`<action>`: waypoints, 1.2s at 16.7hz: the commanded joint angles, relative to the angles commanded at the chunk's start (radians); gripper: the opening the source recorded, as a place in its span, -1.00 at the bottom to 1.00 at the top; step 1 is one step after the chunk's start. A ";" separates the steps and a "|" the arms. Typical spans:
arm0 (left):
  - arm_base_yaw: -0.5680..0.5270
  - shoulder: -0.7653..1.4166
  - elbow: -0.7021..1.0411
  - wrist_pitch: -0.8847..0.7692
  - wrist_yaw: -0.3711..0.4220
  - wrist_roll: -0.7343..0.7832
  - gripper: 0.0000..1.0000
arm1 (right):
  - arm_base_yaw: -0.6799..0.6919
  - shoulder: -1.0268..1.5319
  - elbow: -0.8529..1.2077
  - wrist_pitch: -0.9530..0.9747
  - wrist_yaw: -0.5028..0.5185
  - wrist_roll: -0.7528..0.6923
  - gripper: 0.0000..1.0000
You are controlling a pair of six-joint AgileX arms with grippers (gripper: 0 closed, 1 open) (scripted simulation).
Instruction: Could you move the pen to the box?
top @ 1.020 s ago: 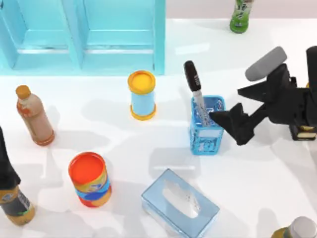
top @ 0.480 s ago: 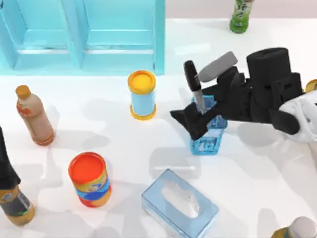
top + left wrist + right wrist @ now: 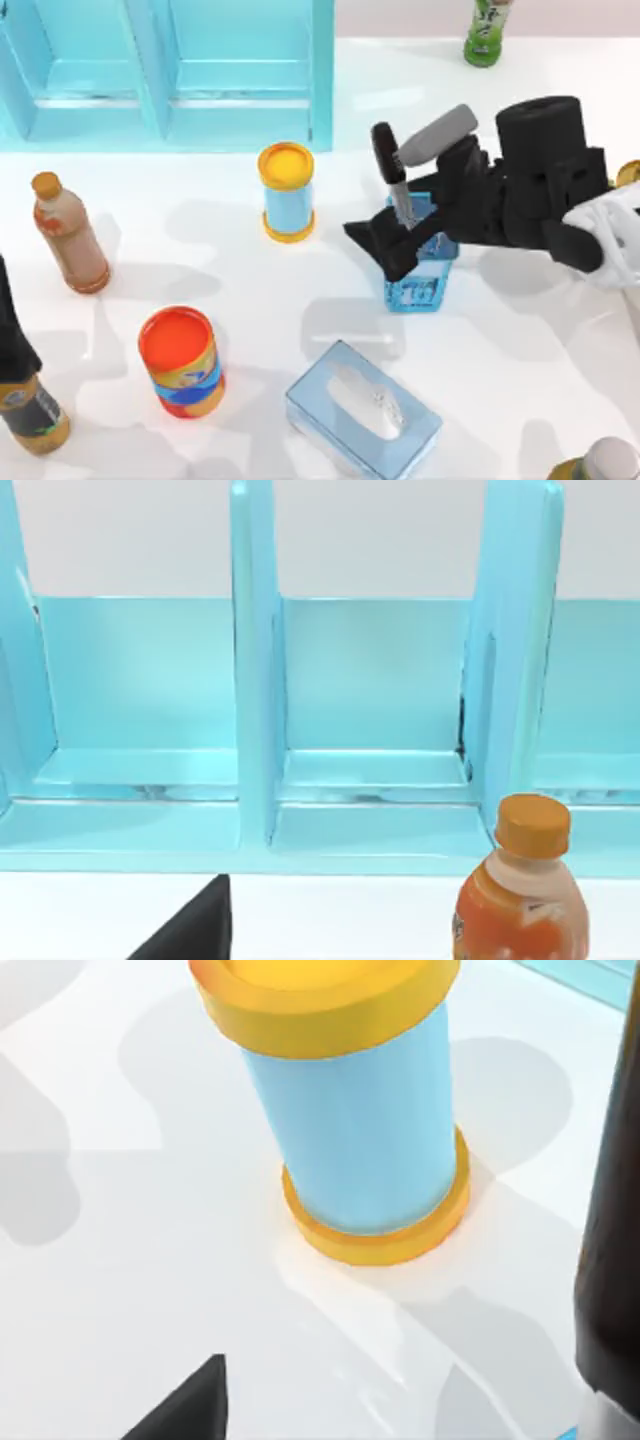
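Pen (image 3: 393, 178) lower barrel hidden inside blue cup (image 3: 418, 262), right end effector (image 3: 398, 237) covering cup's upper rim. Can't tell whether its fingers actually touch pen. Print on barrel too small to read. Right wrist view: pen cap (image 3: 612, 1260) cut off at edge. Bottle (image 3: 603, 463) at counter corner cropped too, label unreadable.

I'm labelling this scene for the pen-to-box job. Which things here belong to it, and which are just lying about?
Part of the job:
pen, standing in the blue mesh holder
tissue box, likely the target
right gripper, at the pen

Just lying about:
blue cup
orange can
tea bottle
green bottle
blue shelf
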 joint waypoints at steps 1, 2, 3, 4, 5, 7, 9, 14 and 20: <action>0.000 0.000 0.000 0.000 0.000 0.000 1.00 | 0.000 0.000 0.000 0.000 0.000 0.000 0.25; 0.000 0.000 0.000 0.000 0.000 0.000 1.00 | 0.000 0.000 0.000 0.000 0.000 0.000 0.10; 0.000 0.000 0.000 0.000 0.000 0.000 1.00 | 0.000 0.000 0.000 0.000 0.000 0.000 -0.06; 0.000 0.000 0.000 0.000 0.000 0.000 1.00 | 0.000 0.000 0.000 0.000 0.000 0.000 -0.21; 0.000 0.000 0.000 0.000 0.000 0.000 1.00 | 0.000 0.000 0.000 0.000 0.000 0.000 -0.36; 0.000 0.000 0.000 0.000 0.000 0.000 1.00 | 0.000 0.000 0.000 0.000 0.000 0.000 -0.66; 0.000 0.000 0.000 0.000 0.000 0.000 1.00 | 0.000 0.000 0.000 0.000 0.000 0.000 -0.96; 0.000 0.000 0.000 0.000 0.000 0.000 1.00 | 0.000 0.000 0.000 0.000 0.000 0.000 -1.00; 0.000 0.000 0.000 0.000 0.000 0.000 1.00 | -0.008 -0.008 0.009 -0.015 -0.012 -0.002 -1.00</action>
